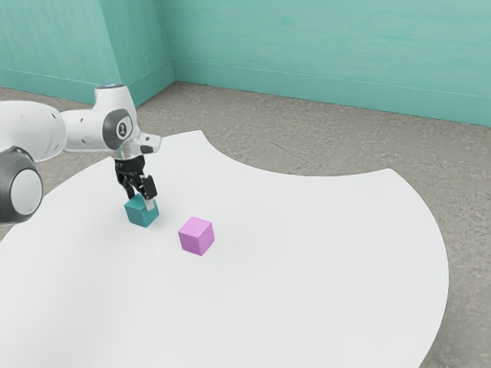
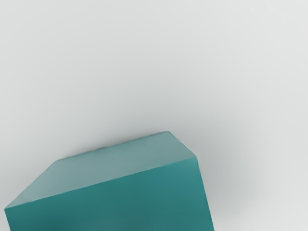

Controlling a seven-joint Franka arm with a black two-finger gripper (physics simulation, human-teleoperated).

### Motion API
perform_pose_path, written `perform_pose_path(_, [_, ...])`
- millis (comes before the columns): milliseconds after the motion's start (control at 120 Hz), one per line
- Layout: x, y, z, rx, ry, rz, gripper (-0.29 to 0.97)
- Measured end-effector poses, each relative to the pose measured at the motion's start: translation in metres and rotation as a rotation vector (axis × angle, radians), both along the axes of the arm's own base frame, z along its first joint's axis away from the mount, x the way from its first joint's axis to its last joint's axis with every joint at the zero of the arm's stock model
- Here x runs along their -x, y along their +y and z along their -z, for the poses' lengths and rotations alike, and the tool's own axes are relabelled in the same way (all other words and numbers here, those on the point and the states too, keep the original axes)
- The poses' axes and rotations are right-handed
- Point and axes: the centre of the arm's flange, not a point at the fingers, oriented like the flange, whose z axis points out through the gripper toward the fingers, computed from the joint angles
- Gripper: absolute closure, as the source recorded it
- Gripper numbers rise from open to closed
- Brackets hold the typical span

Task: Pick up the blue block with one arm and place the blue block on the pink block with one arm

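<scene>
— On table (image 1: 307, 268), where's blue block (image 1: 142, 212)?
— Flat on it, near pink block (image 1: 196, 235), apart, not stacked
— Gripper (image 1: 140, 193)?
— Right over blue block, low; can't tell if it's got hold. Lift & placing not yet done

No text, label, number or sign can be read anywhere.

Open table (image 1: 307, 264) lies between the blue block (image 1: 142, 214) and the pink block (image 1: 196, 235), and around both.
</scene>
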Motion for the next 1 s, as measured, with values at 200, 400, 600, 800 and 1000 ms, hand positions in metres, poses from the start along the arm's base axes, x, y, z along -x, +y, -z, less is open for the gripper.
perform_pose_path(200, [-0.002,0.001,0.004,0.001,0.0,0.001,0.0])
perform_pose_path(400, [-0.005,0.003,0.006,-0.002,-0.001,-0.009,0.0])
perform_pose_path(600, [-0.005,0.004,0.008,-0.008,0.007,-0.034,0.0])
perform_pose_path(800, [-0.005,0.005,0.009,-0.014,0.016,-0.076,0.0])
perform_pose_path(1000, [-0.007,0.006,0.018,-0.02,0.026,-0.114,0.0])
